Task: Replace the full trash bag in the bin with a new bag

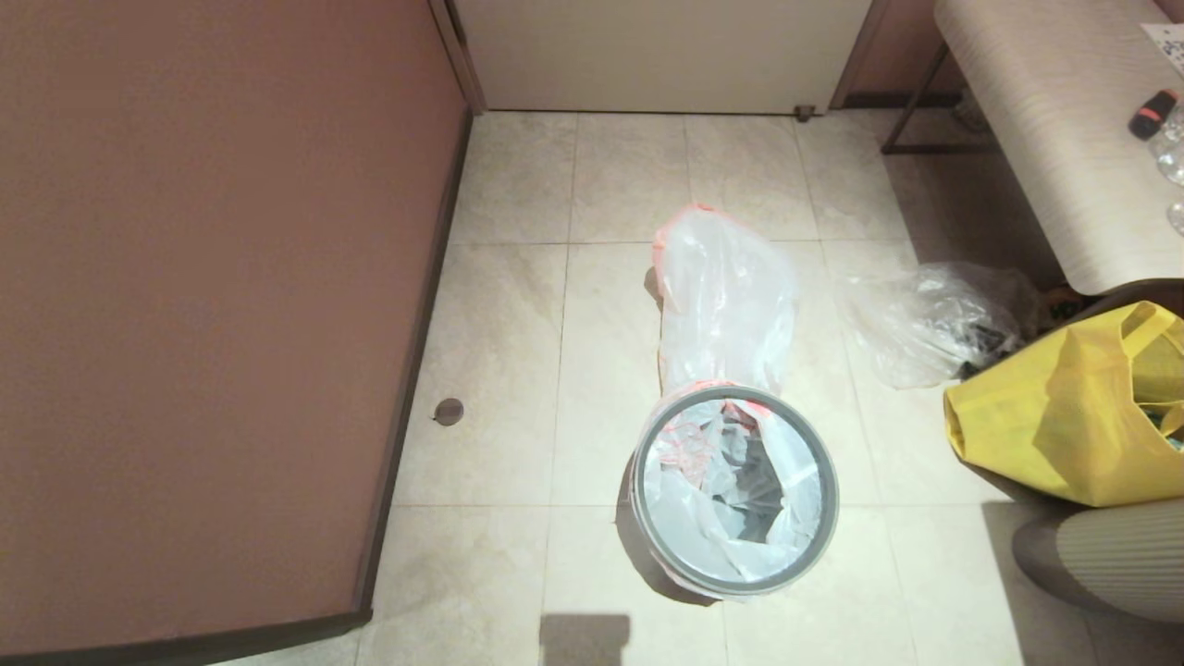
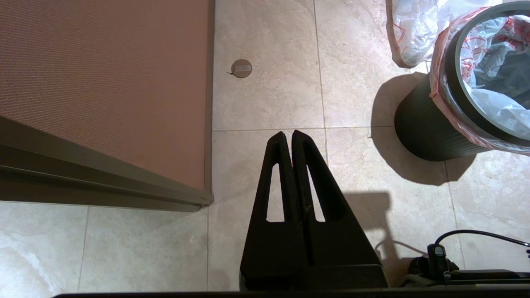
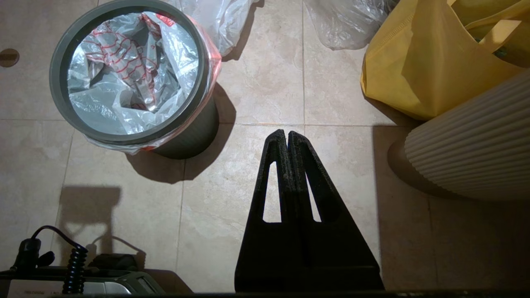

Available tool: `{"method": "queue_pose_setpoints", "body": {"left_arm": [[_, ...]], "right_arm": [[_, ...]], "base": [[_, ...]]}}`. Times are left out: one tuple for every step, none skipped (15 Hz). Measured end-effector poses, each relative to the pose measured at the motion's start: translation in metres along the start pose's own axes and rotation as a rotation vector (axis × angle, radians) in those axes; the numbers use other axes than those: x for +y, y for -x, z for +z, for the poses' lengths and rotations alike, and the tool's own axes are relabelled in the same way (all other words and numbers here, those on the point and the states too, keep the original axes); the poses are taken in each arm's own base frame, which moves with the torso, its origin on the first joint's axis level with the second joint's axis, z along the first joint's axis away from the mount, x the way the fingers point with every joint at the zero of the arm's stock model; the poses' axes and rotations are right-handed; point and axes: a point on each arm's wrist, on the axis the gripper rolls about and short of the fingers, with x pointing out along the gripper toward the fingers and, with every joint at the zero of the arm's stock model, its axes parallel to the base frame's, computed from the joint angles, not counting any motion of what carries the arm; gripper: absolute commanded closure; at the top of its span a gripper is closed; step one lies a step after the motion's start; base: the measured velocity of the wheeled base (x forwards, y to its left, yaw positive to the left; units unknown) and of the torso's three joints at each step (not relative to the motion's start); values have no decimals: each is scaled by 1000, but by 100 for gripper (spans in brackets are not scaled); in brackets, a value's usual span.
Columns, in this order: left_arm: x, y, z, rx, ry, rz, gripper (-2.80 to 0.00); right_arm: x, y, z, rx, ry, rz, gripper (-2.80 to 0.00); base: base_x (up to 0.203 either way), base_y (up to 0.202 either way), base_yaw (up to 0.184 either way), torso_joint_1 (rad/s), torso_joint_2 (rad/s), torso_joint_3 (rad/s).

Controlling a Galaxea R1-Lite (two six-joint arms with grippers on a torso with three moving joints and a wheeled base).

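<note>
The black bin (image 1: pixel 647 546) with its grey ring rim (image 1: pixel 826 518) stands on the tiled floor. It is lined with the new bag (image 1: pixel 712 462), white with red-orange print, whose pink edge folds out under the ring. Just behind the bin lies the full trash bag (image 1: pixel 726 296), milky white and bulky. My left gripper (image 2: pixel 287 133) hangs shut and empty over bare tiles to the left of the bin (image 2: pixel 422 124). On the other side of the bin (image 3: pixel 190 140), my right gripper (image 3: pixel 287 132) is also shut and holds nothing. Neither gripper shows in the head view.
A brown panel (image 1: pixel 213 305) runs along the left. A clear plastic bag (image 1: pixel 925 319), a yellow tote (image 1: pixel 1064 416) and a ribbed beige object (image 1: pixel 1119 555) crowd the right, under a bench (image 1: pixel 1045 120). A round floor cap (image 1: pixel 449 412) sits near the panel.
</note>
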Motion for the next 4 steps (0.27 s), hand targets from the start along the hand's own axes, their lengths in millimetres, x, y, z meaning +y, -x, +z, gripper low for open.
{"method": "queue_pose_setpoints", "body": {"left_arm": [[0,0,0,0,0,0,0],[0,0,0,0,0,0,0],[0,0,0,0,0,0,0],[0,0,0,0,0,0,0]], "right_arm": [[0,0,0,0,0,0,0],[0,0,0,0,0,0,0],[0,0,0,0,0,0,0],[0,0,0,0,0,0,0]], "base": [[0,0,0,0,0,0],[0,0,0,0,0,0],[0,0,0,0,0,0],[0,0,0,0,0,0]]}}
